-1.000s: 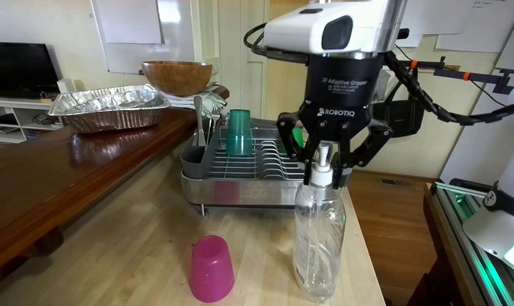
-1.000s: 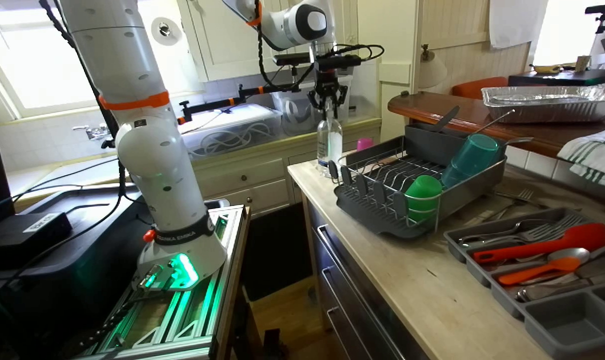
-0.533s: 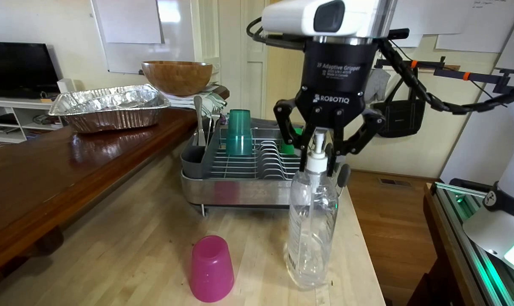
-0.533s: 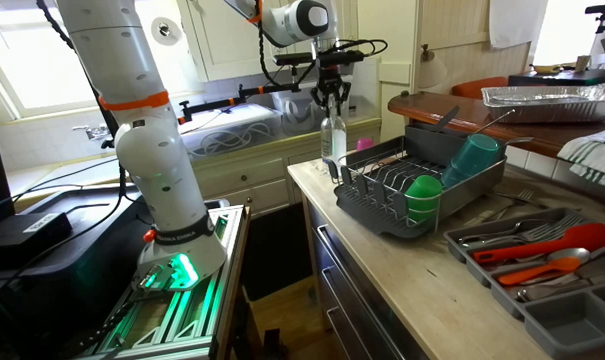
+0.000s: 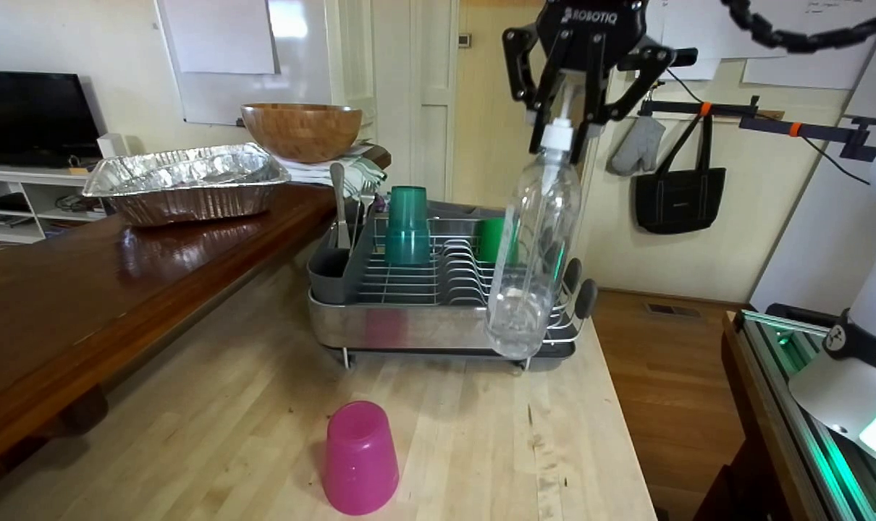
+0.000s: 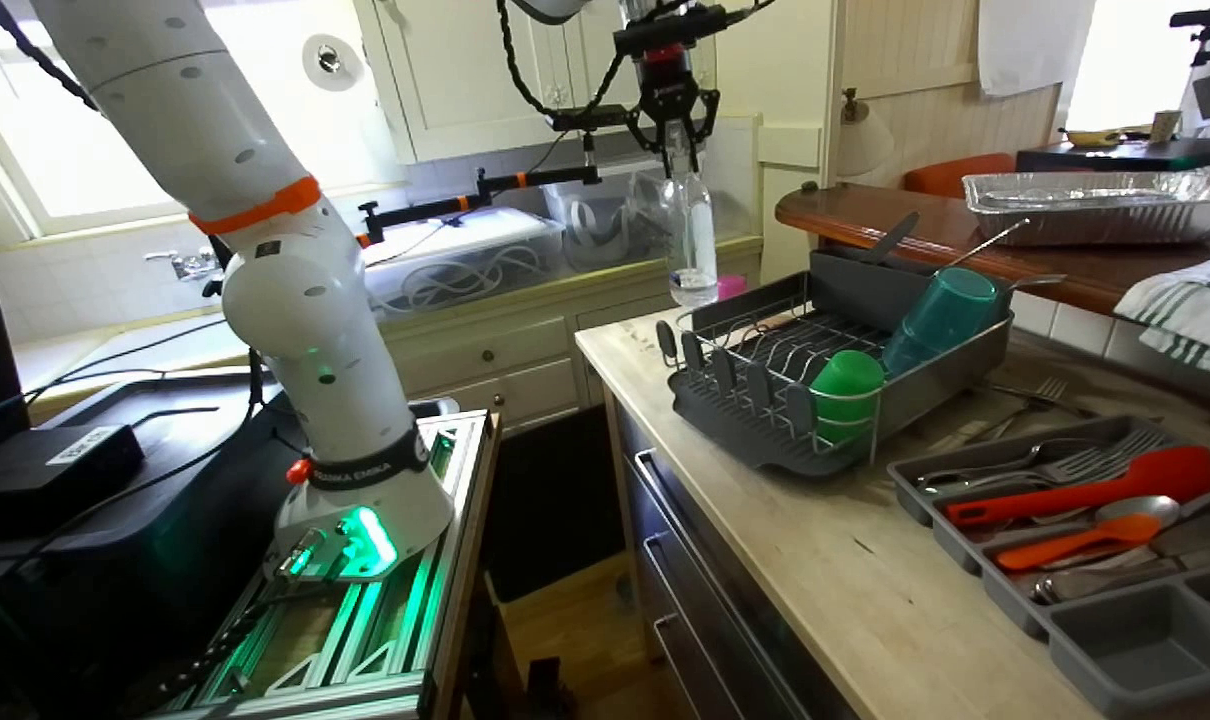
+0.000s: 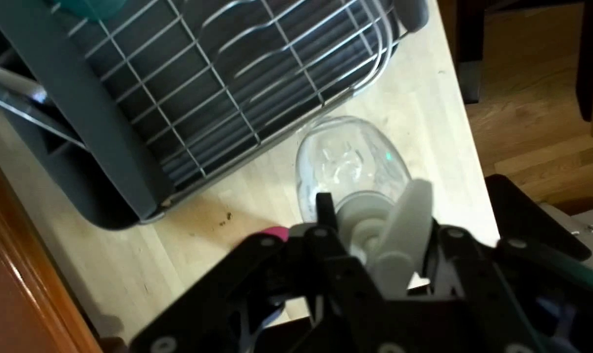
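My gripper [image 5: 557, 148] is shut on the white pump neck of a clear bottle [image 5: 532, 268], one finger on each side of the cap. The bottle hangs above the wooden counter, slightly tilted, with a little clear liquid at its bottom. It also shows in an exterior view [image 6: 692, 235], and from above in the wrist view [image 7: 348, 157], beside the dish rack [image 7: 218, 105]. The nozzle points up between the fingers. A pink cup [image 5: 360, 459] stands upside down on the counter. In the wrist view the gripper mostly hides that cup [image 7: 277, 232].
The dish rack [image 5: 409, 325] holds a teal cup [image 5: 407, 226], a green cup [image 5: 490, 240] and utensils. A grey cutlery tray [image 6: 1125, 650] lies beyond it. A foil pan [image 5: 184, 202] and wooden bowl [image 5: 302, 132] stand on the raised brown counter [image 5: 119, 289].
My gripper has shut on the bottle and risen. The bottle has lifted off the counter and moved toward the dish rack. The pink cup and rack have not moved.
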Controlling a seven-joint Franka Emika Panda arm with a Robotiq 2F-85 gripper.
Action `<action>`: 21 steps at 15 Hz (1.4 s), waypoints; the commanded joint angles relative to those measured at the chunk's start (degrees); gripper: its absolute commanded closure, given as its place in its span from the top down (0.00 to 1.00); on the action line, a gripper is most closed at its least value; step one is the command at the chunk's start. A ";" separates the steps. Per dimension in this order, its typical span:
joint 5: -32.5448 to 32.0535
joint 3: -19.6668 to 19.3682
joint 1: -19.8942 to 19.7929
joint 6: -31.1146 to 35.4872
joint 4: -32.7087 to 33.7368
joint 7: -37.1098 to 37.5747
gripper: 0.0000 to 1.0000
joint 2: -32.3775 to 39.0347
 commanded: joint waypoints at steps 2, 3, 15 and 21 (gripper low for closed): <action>-0.22 -2.72 -2.43 -14.16 5.34 6.76 0.12 -5.24; 0.27 -3.62 -2.91 -16.07 6.41 7.85 0.12 -5.97; 2.49 -10.26 -6.10 -18.69 8.15 14.91 0.12 -7.71; -2.45 -14.98 -12.40 -19.15 8.85 24.14 0.12 -6.26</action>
